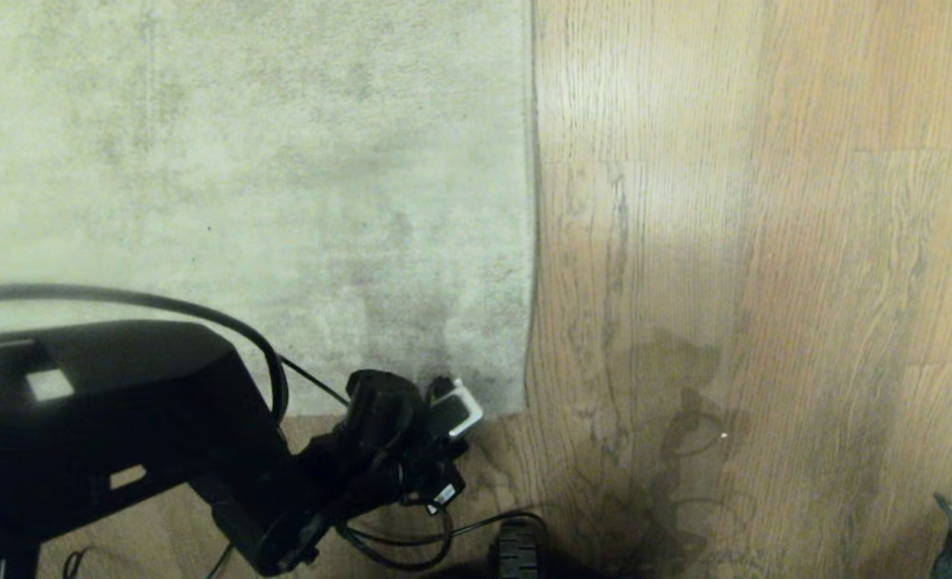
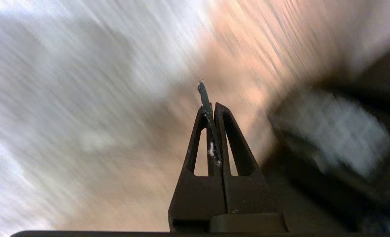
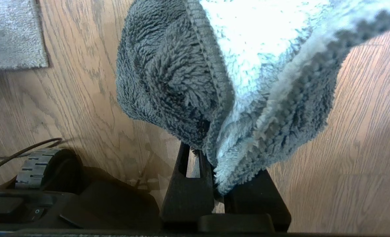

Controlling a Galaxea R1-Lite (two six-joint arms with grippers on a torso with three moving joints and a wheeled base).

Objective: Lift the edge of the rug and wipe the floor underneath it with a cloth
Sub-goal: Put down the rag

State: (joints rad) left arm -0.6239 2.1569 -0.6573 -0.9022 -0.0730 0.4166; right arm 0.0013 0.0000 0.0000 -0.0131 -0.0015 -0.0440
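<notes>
1. The rug (image 1: 243, 185) takes up most of the view on the robot's left, pale and mottled, lying flat. Its long border runs straight away from the robot, and the near corner (image 1: 516, 406) sits flush on the boards. Nothing is lifted yet.

2. The floor (image 1: 765, 241), wood-grain planks with a soft sheen, fills the right side and runs along the rug's near border. The strip under the rug is covered, so I'd say no wiping has happened there.

3. The robot's left arm (image 1: 203, 450) reaches in low from the left, a dark bulk trailing a cable (image 1: 162, 305), its wrist just beside the rug's near corner.

4. The cloth (image 3: 221, 82) is a fluffy rag, dark grey on one side and pale on the other. It hangs bunched over bare planks, well apart from the rug, off to the robot's right.

5. The right gripper (image 3: 219, 194) is clenched on a fold of that cloth, so the wiping tool is in hand.

6. The left gripper (image 2: 214, 108) has its fingers pressed together, empty apart from a thin scrap or sliver poking from the tips. It has no hold on the rug.

7. By my reckoning everything is left: open the left claw, catch the corner, raise it, then bring the cloth under.
</notes>
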